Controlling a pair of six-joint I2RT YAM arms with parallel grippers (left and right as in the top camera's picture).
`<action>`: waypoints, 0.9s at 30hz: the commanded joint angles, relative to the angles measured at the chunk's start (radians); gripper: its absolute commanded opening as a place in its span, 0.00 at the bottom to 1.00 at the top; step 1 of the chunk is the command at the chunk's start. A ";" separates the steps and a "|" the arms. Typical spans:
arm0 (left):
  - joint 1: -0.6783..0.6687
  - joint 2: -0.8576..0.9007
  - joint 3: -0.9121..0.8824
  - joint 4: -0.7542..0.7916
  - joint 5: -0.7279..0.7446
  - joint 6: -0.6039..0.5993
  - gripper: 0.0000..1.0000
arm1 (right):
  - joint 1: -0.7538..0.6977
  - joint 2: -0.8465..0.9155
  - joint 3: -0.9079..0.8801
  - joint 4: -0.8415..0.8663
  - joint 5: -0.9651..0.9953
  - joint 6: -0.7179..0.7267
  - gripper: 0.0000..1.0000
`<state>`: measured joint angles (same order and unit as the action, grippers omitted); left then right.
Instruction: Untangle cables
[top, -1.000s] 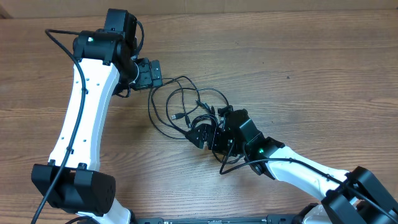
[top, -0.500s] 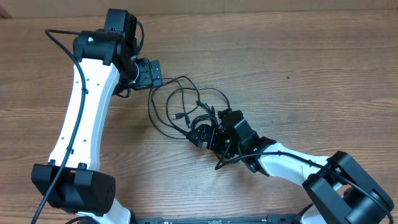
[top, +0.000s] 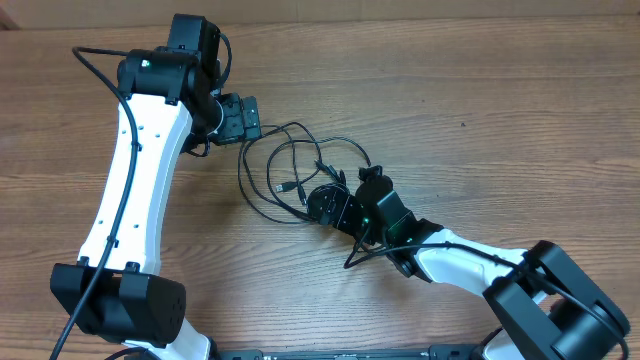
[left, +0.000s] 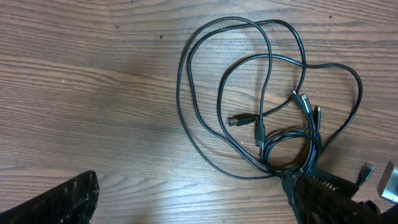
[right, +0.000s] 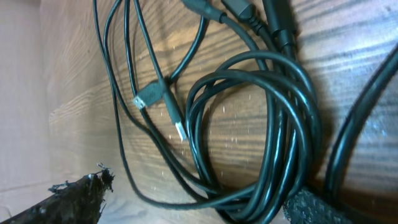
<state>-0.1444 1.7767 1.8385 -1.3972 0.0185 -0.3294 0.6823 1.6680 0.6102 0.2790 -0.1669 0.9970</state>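
Task barely begun. The 3 cables (left: 263, 99) lie near the middle of the bench (top: 500, 100), wide loops overlapping and a tight coil (right: 292, 155) at the heap's 5 o'clock edge; no cord is separated. Right claw (top: 325, 205) is open, fingers straddling that coil, nothing clamped. Left claw (top: 245, 118) hovers open and empty at the heap's 10 o'clock. All separation remains.

The overhead cam stares straight down at the wooden table (top: 500, 110) from up high, so it gets the left arm (top: 130, 190), the right arm (top: 470, 272) and the whole spread. The left wrist cam looks down on the cables (left: 260, 130) from a middling height. The right wrist cam is jammed right up close, tilted, on the tight coil of that same tangle, which all three views share.
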 joint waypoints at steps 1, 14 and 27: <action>-0.006 -0.011 -0.010 0.003 0.005 0.015 1.00 | 0.004 0.057 0.013 0.036 0.021 0.003 0.88; -0.007 -0.011 -0.010 0.003 0.005 0.015 1.00 | 0.004 0.090 0.013 0.087 0.042 0.002 0.59; -0.006 -0.011 -0.010 0.003 0.004 0.015 1.00 | 0.004 0.090 0.013 0.095 0.062 -0.003 0.14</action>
<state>-0.1444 1.7767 1.8381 -1.3972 0.0185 -0.3294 0.6823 1.7477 0.6167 0.3653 -0.1184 1.0000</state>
